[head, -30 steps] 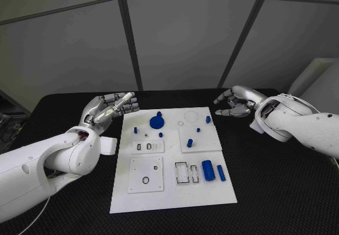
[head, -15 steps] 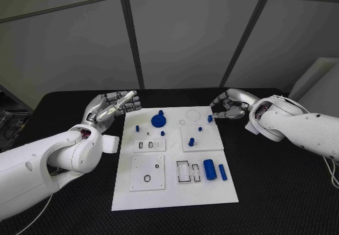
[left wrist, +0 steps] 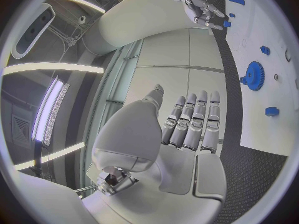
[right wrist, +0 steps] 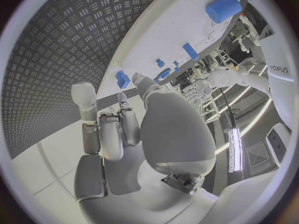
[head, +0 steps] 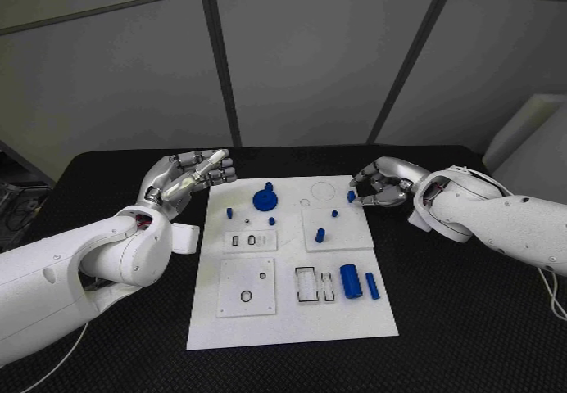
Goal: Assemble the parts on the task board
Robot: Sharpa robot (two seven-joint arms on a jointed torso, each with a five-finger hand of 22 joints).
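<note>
While the task board lies mid-frame on the black table, right hand sits at its upper-right corner, fingers curled beside a small blue peg, grip unclear; left hand, upper left, fingers extended, holds nothing.

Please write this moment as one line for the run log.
left hand: open, beside task board | right hand: open, reaching at small blue peg | peg not held

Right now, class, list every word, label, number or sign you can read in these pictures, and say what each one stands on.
"sharpa": seen upside down, on the white robot casing in the right wrist view.
The task board: no readable words or numbers, only outlines and slots.
No other text is legible.
</note>
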